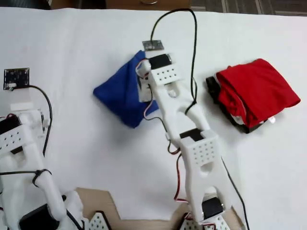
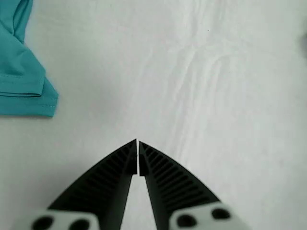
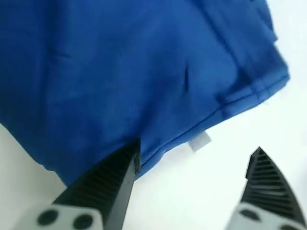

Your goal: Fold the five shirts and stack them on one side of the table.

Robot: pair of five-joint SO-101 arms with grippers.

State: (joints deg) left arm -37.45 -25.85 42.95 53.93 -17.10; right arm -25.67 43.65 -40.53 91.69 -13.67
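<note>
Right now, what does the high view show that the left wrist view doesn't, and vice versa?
High view, not left wrist: the blue shirt lying beneath the right arm, and a red shirt topping a folded pile off to the side of the blue one.
Left wrist, not high: a corner of a teal shirt lying flat, and the left gripper, shut on nothing and apart from that shirt.
Both: the white table cover.
</note>
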